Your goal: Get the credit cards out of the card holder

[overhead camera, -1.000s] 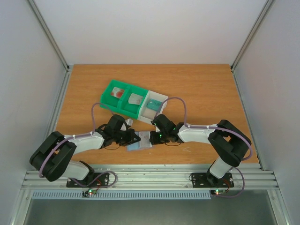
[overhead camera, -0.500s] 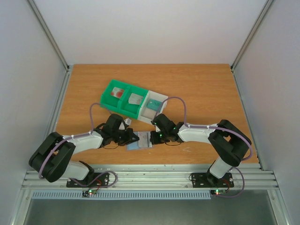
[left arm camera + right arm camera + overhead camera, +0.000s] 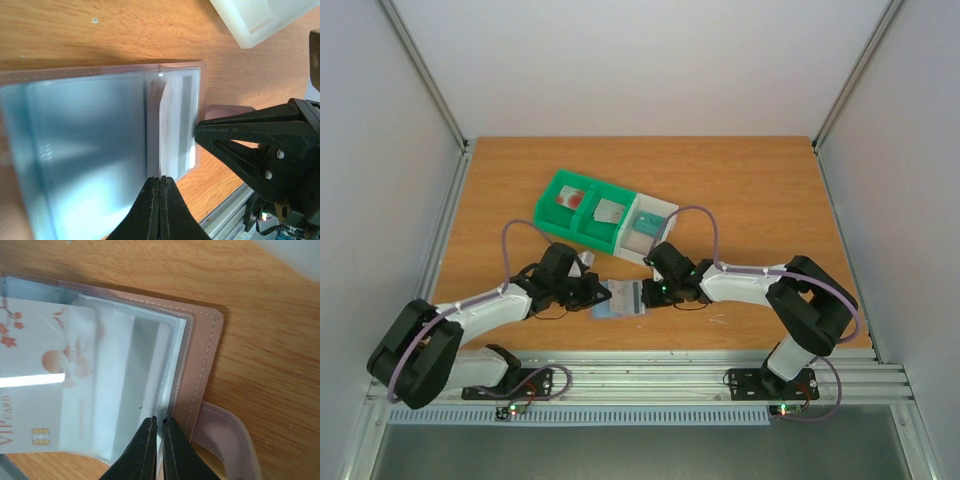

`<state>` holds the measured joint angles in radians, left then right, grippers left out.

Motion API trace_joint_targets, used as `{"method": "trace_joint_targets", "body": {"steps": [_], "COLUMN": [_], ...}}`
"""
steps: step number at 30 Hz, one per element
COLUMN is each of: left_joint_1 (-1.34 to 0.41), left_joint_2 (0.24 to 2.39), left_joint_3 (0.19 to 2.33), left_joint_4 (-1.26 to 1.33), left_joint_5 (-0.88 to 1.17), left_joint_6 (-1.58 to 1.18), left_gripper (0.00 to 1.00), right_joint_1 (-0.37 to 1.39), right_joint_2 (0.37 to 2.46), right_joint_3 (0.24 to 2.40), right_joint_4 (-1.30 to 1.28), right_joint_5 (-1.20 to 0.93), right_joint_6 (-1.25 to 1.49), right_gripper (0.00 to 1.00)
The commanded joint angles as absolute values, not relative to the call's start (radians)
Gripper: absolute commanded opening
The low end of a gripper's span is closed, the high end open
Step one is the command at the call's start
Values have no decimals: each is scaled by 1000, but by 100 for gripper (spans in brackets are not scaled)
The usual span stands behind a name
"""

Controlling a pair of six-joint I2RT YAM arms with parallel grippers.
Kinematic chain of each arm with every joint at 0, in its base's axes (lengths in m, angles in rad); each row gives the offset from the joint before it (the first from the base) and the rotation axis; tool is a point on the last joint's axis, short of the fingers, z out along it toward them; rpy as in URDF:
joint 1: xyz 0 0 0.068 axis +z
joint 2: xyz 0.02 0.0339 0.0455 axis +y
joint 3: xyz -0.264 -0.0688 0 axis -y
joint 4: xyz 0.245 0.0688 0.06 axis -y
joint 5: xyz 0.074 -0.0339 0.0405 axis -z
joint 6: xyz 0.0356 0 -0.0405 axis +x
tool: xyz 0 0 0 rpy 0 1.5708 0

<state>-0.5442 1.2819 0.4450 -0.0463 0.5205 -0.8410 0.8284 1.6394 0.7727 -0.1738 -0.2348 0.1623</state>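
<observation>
Two grippers meet at the card holder near the front of the table, with the left gripper at its left end and the right gripper at its right.

Left wrist view: the left gripper's fingers are together over the open holder. Whether they nip anything cannot be told. A pale card sits pocketed.

Right wrist view: the right gripper pinches the holder's inner edge. A white VIP card lies partly pocketed.

Recommended procedure: anchor the holder with one gripper and draw the card along the pocket axis, flat to the table.

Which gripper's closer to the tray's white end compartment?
Right. The right gripper sits just nearside of the white compartment; the left gripper is farther left, across the card holder.
</observation>
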Motion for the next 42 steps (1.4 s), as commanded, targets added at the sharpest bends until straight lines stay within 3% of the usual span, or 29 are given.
{"method": "trace_joint_targets", "body": {"steps": [1, 9, 25, 34, 42], "left_joint_1": [-538, -534, -543, -598, -622], "left_joint_2": [1204, 1082, 940, 886, 876], "left_joint_3": [463, 476, 590, 610, 611], "left_joint_4": [-129, -197, -393, -414, -395], "left_joint_5": [462, 460, 802, 877, 917], "left_joint_6": [-825, -784, -603, -586, -590], "left_gripper": [1, 0, 0, 0, 0], "right_joint_1": [818, 817, 815, 815, 814], "right_joint_2": [1595, 1471, 1159, 1154, 1189], "right_joint_3": [778, 790, 919, 1016, 1073], "right_joint_4": [-255, -295, -660, -727, -776], "right_joint_5": [-189, -215, -277, -516, -572], "right_joint_6": [138, 71, -169, -183, -213], "right_gripper": [7, 16, 44, 56, 64]}}
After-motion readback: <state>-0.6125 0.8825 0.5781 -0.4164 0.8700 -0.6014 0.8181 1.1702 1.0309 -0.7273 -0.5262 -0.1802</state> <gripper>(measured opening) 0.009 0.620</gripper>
